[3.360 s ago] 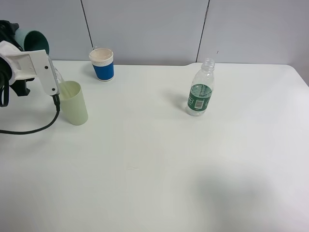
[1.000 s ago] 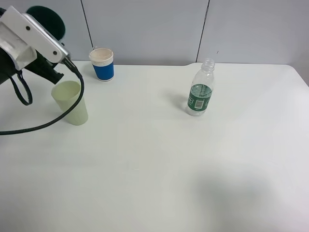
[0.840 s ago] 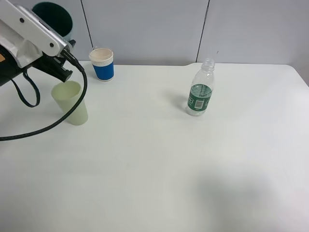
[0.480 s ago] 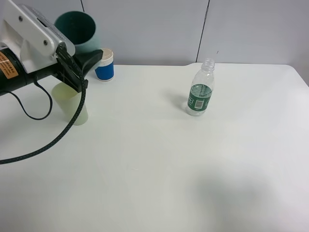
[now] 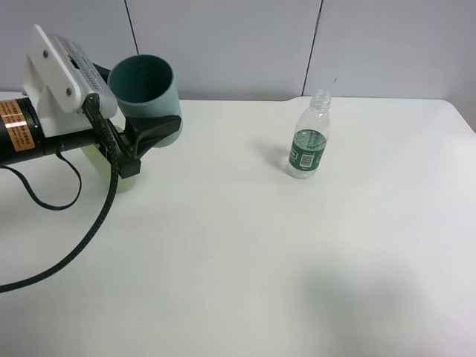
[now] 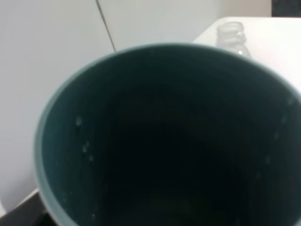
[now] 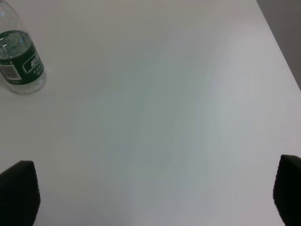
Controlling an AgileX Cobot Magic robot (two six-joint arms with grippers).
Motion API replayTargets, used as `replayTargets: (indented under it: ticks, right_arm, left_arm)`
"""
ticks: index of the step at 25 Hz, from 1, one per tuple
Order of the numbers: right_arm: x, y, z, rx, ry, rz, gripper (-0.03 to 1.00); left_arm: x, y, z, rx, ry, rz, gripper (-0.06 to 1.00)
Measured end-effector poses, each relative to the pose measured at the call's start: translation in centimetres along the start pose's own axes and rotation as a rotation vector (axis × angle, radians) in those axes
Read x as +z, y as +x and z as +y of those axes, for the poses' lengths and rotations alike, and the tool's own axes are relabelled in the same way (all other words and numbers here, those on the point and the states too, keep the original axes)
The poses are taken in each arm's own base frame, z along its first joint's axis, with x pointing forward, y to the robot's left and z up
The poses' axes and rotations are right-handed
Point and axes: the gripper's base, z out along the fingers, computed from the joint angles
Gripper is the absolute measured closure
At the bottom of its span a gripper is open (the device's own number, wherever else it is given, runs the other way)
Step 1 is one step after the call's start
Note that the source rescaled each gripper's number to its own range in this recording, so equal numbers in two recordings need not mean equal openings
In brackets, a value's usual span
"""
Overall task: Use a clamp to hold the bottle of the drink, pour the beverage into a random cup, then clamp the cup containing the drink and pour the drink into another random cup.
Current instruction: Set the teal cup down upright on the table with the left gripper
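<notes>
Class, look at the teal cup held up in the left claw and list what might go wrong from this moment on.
1. The left claw holds the teal cup in the air, close above the pale green cup; coming down, it may knock that cup over.
2. The grip seems to sit low on the teal cup, so it might slip or tip when set on the table.
3. The open bottle has no cap; any bump would spill it.

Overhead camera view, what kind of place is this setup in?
Probably a lab or test bench: a bare white table against plain grey wall panels, with a cabled black robot gripper holding a teal plastic tumbler near a clear green-labelled bottle.
</notes>
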Motion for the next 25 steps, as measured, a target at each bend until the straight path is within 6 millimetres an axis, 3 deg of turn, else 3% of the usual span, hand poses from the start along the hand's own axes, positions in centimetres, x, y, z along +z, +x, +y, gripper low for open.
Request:
replayTargets:
  ticks: [13, 25]
  right_arm:
    - [0.0, 0.0, 0.0, 0.0, 0.0, 0.0, -0.03]
    - [0.0, 0.0, 0.0, 0.0, 0.0, 0.0, -0.03]
  left_arm:
    - [3.7, 3.5, -3.4, -0.038, 0.081, 0.033, 0.91]
    - [5.8, 7.6, -3.2, -0.217, -0.267, 0.098, 0.91]
